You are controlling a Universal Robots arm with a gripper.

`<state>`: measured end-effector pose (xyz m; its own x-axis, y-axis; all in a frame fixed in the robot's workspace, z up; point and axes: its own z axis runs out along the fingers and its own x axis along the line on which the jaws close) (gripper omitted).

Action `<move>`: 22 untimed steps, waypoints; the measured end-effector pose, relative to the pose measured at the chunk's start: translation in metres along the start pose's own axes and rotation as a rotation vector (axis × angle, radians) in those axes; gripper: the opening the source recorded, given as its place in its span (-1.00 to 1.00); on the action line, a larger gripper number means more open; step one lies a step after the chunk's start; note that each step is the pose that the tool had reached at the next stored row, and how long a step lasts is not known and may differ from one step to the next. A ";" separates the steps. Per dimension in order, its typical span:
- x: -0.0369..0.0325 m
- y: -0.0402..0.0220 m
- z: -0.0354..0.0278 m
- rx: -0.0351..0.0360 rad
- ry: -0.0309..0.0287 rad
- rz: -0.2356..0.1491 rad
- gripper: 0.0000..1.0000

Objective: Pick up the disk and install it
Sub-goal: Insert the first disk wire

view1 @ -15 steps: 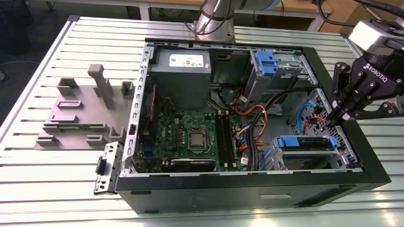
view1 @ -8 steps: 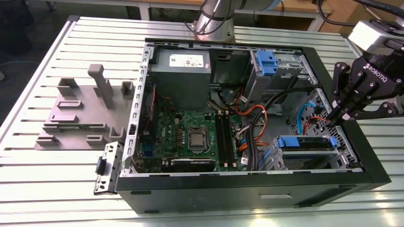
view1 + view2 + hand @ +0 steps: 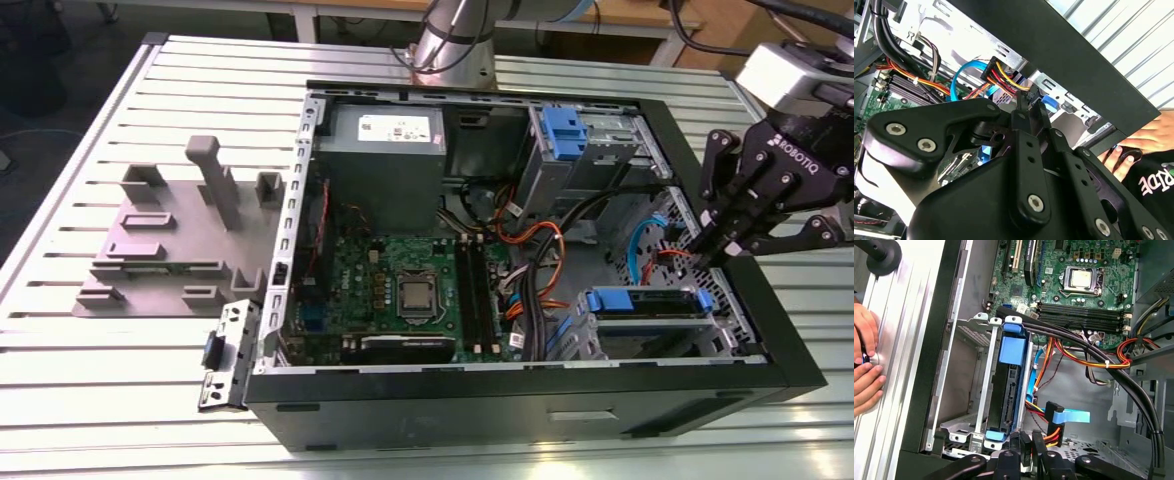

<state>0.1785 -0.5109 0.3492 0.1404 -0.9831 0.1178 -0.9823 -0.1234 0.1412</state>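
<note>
Here the gripper (image 3: 714,245) hangs at the case wall (image 3: 781,330), fingers (image 3: 1019,447) slightly open and holding nothing. Just beyond the fingertips, the disk (image 3: 1006,395) sits in its cage (image 3: 981,395). Orange cables (image 3: 1046,432) beside them could snag.

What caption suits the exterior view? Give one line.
Gripper poised over the open computer case, beside the blue-railed drive cage.
</note>
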 end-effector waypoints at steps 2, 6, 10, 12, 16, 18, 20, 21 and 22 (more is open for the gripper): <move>-0.0001 -0.0001 0.0010 0.0000 0.0000 0.000 -0.51; -0.0002 -0.0003 0.0022 -0.0005 0.0036 0.001 -0.51; -0.0002 -0.0007 0.0026 -0.0046 0.0269 0.003 -0.51; -0.0003 -0.0016 0.0024 -0.0086 0.0288 0.003 -0.51; -0.0008 -0.0038 0.0030 -0.0227 0.0269 0.001 -0.51; -0.0010 -0.0050 0.0035 -0.0302 0.0259 0.000 -0.51; -0.0011 -0.0064 0.0042 -0.0366 0.0253 -0.001 -0.51; -0.0012 -0.0070 0.0049 -0.0384 0.0249 -0.001 -0.51; -0.0012 -0.0077 0.0056 -0.0408 0.0245 0.000 -0.51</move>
<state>0.1851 -0.5095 0.3424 0.1440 -0.9794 0.1417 -0.9764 -0.1173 0.1811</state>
